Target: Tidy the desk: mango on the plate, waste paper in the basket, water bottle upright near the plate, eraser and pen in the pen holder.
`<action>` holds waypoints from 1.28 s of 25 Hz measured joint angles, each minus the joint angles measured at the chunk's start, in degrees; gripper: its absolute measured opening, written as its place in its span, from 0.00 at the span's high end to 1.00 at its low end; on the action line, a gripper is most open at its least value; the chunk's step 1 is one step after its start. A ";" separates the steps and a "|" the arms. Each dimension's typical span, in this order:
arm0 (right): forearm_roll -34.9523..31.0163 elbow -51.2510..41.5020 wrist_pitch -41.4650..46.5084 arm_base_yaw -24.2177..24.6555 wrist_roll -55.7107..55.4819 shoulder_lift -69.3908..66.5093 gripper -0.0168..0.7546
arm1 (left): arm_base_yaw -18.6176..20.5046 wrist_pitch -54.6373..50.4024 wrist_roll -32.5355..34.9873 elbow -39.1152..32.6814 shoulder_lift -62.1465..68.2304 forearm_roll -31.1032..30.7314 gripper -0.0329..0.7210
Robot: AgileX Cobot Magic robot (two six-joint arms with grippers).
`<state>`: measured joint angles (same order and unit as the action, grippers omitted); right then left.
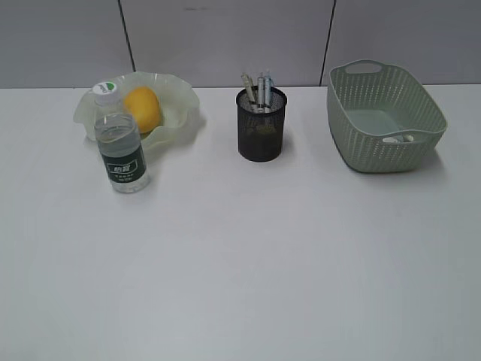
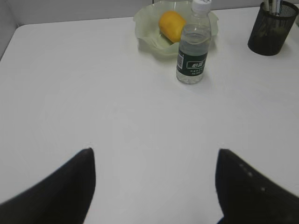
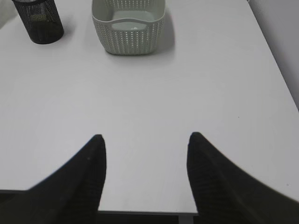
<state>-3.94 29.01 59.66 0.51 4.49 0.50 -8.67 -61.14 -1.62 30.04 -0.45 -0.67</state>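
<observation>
The white tabletop point(image 1: 240, 263) carries 1 plate point(image 1: 176, 124), 1 water bottle point(image 1: 120, 143), 1 pen holder point(image 1: 261, 124) and 1 basket point(image 1: 383, 116).

The pale green, wavy-edged plate sits at the back left, and 1 yellow mango point(image 1: 143, 107) lies in it. The water bottle stands upright with its white cap on, just in front of the plate's left side; from the left wrist view it stands against the plate's near rim.

The black mesh pen holder stands near the middle of the back row, well apart from plate and basket. About 3 pens point(image 1: 258, 90) stick up out of it, leaning slightly; their exact count is hard to tell. A greenish shape shows through the mesh low inside, too unclear to name.

The green perforated basket sits at the back right, with 2 handle slots. A small whitish piece, probably the waste paper point(image 1: 406, 138), lies against its near wall.

Both arms are out of the exterior view. The left pincer point(image 2: 154, 186) is spread wide and holds nothing, above bare tabletop. The right pincer point(image 3: 145, 172) is likewise wide and holds nothing, near the tabletop's front edge.
</observation>
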 joint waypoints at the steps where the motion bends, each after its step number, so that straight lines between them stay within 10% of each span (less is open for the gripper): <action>1: 0.00 0.00 0.00 0.00 0.00 0.00 0.40 | 0.00 0.00 0.00 0.00 0.00 0.00 0.15; 19: 0.00 0.00 0.00 0.00 0.00 0.00 0.40 | 5.11 0.00 0.00 0.00 0.00 0.98 0.61; 32: 0.00 0.00 0.00 0.00 0.00 0.00 0.40 | 5.11 0.00 0.00 0.00 0.00 1.49 0.65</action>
<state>-3.94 29.01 59.66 0.51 4.49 0.50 -3.57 -61.14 -1.62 30.04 -0.45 0.82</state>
